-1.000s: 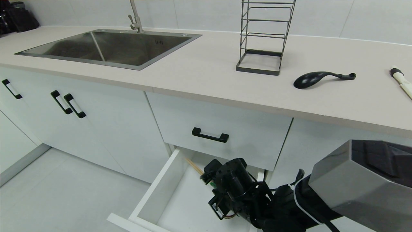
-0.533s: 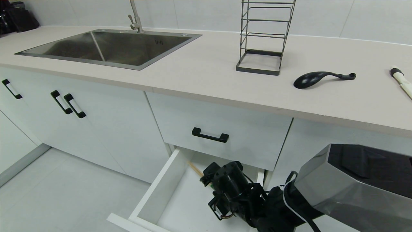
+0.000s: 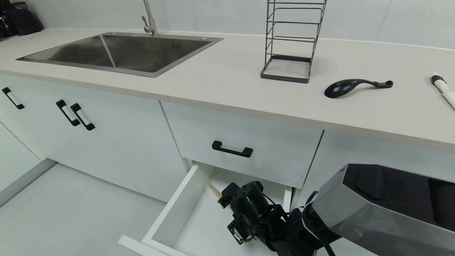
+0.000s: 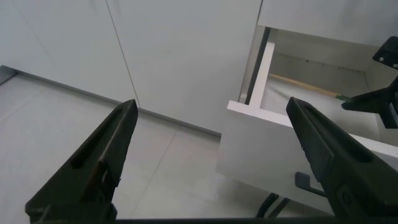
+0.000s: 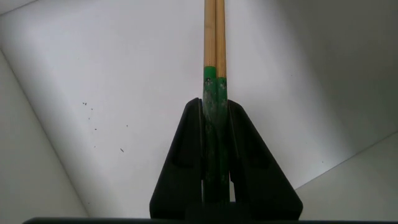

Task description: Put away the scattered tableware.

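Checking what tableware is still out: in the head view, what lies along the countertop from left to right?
sink → wire rack → black spoon → pale-handled utensil at the right edge.

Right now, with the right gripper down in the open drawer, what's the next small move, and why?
Probably lower it slightly and open the right gripper. It is shut on the chopsticks, which already point over the white floor of the open drawer, so letting go there should leave them inside.
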